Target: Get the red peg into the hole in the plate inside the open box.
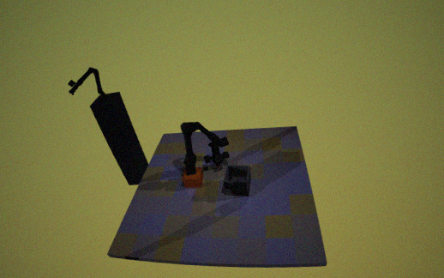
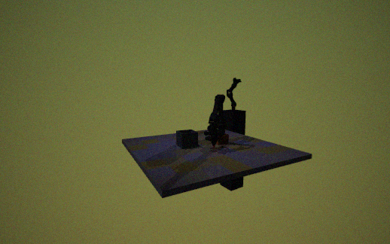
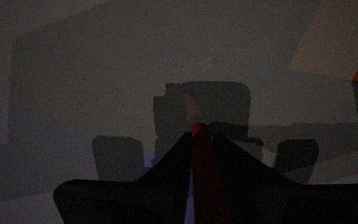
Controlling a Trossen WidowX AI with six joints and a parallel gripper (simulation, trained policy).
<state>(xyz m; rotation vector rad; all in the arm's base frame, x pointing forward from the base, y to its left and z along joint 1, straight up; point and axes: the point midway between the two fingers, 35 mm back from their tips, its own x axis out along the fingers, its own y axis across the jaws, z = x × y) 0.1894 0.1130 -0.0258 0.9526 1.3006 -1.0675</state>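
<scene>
So the end effector [image 1: 218, 165] [image 2: 214, 144] [image 3: 201, 139] is clamped on the red peg [image 2: 214, 146] [image 3: 207, 170], outside the box [image 1: 237, 182] [image 2: 187, 138], and honestly a slightly off-centre pinch could let it tilt and jam at the hole.

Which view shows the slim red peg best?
The wrist view: the slim red peg runs between the black gripper's closed fingers, its tip visible. The exterior view shows only a faint reddish spot by the fingertips; the top view doesn't show it clearly.
</scene>
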